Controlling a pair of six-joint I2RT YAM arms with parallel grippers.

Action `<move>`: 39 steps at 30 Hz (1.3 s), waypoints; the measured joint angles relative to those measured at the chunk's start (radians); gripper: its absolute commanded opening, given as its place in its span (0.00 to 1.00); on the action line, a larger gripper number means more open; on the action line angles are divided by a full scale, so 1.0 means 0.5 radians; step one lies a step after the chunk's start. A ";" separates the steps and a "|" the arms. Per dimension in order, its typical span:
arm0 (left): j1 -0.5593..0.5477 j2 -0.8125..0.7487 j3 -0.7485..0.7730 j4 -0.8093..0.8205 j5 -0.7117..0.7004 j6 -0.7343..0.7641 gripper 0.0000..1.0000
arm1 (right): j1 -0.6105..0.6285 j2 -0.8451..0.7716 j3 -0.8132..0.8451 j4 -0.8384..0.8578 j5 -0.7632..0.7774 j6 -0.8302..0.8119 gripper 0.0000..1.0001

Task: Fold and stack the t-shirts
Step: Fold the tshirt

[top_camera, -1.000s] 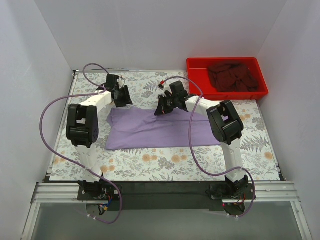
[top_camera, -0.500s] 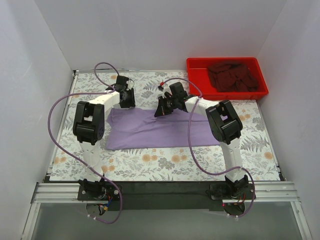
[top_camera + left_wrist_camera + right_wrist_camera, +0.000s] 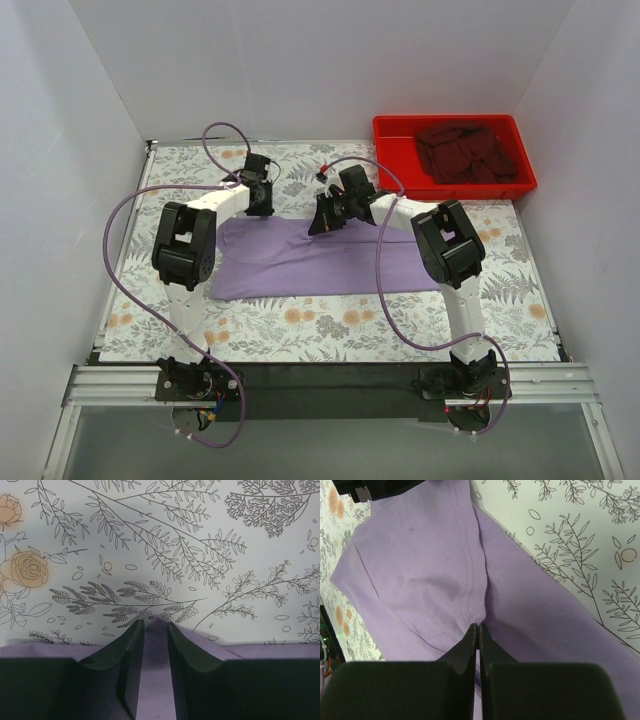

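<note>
The lavender t-shirt (image 3: 310,260) lies flat across the middle of the flowered table cover. My left gripper (image 3: 262,207) is at its far edge, left of centre. In the left wrist view the left gripper (image 3: 155,622) is closing on a raised fold of the lavender cloth (image 3: 156,680). My right gripper (image 3: 319,225) is at the far edge near the middle. In the right wrist view the right gripper (image 3: 478,626) is shut on a puckered seam of the shirt (image 3: 420,560). The maroon t-shirt (image 3: 465,150) lies crumpled in the tray.
A red plastic tray (image 3: 455,190) stands at the back right corner. White walls enclose the table on three sides. Purple cables loop from both arms over the left side and the centre. The flowered table cover (image 3: 330,325) shows in front of the shirt.
My left arm has come down at the shirt's far edge, left of centre. The right arm and the shirt have hardly moved.
</note>
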 measured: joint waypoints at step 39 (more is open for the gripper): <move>-0.009 -0.281 -0.171 0.117 -0.249 -0.056 0.00 | 0.002 -0.001 -0.028 0.058 0.154 -0.060 0.01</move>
